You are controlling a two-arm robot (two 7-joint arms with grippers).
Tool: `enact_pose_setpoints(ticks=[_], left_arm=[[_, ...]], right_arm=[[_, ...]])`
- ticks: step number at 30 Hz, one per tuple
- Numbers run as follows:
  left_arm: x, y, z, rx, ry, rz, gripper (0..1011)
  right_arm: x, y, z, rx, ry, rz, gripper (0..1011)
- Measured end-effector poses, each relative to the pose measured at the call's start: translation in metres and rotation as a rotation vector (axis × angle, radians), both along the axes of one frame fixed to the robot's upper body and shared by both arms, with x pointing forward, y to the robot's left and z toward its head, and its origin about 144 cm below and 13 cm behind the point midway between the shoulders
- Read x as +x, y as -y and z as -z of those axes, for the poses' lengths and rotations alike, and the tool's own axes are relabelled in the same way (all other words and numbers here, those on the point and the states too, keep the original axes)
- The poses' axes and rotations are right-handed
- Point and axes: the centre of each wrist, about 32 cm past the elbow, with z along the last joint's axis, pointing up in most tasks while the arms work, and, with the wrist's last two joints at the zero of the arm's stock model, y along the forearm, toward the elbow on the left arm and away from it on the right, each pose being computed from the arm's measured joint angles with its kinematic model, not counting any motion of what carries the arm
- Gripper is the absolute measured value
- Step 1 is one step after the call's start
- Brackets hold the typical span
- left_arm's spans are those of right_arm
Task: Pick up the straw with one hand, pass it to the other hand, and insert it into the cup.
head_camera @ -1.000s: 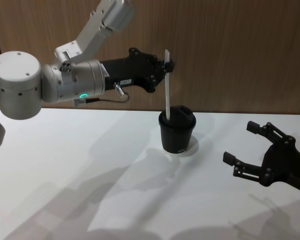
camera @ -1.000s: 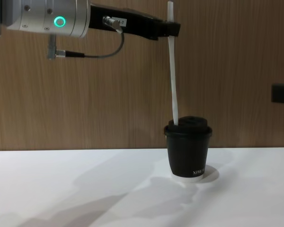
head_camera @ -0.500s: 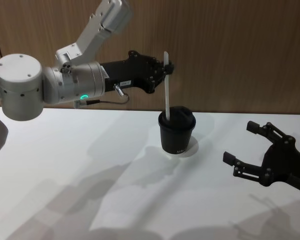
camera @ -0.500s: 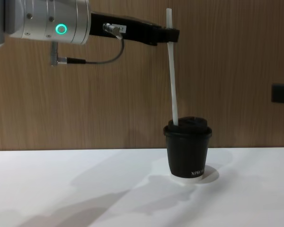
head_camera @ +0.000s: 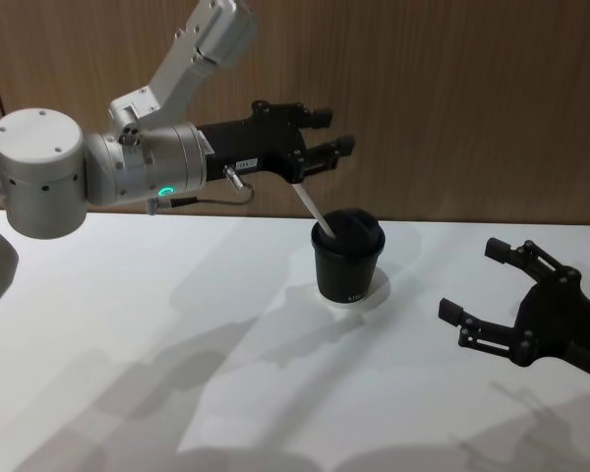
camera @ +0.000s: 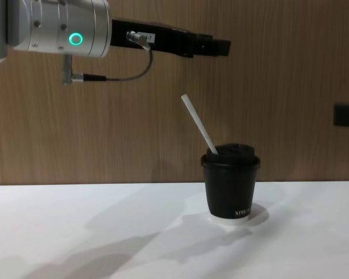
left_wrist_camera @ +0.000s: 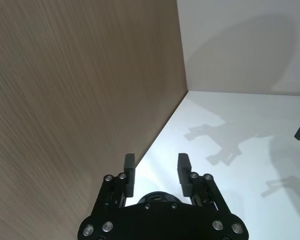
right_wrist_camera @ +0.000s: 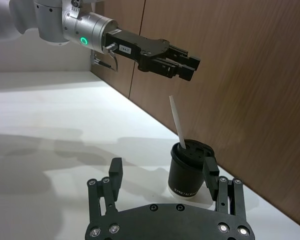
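Above cup (camera: 230, 182) w/ tilted straw (camera: 199, 125), left gripper (head_camera: 326, 133) half open, empty.

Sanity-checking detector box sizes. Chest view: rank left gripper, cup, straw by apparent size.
1. Left gripper: largest, long black body, fingers open, though nearer the camera, so unsure.
2. Cup: close behind in area.
3. Straw: smallest, thin, leaning in the lid.
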Motion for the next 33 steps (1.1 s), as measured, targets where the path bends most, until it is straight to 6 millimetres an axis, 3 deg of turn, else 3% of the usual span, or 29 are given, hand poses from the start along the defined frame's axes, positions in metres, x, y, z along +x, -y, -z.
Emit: enact_pose_setpoints(ticks=[16,19,33], left_arm=[[-0.002,-0.001,0.004,-0.010,0.000,-0.002,962],[-0.005,-0.003,0.007,-0.018,0.004,-0.008,1002],[-0.018,-0.008,0.025,-0.064,0.021,-0.015,1002]], right_arm=[[0.000,0.000,-0.001,0.004,-0.002,-0.001,1001],[0.000,-0.002,-0.005,0.022,-0.005,0.003,1001],[0.000,-0.017,-0.039,0.160,-0.028,0.053,1001]])
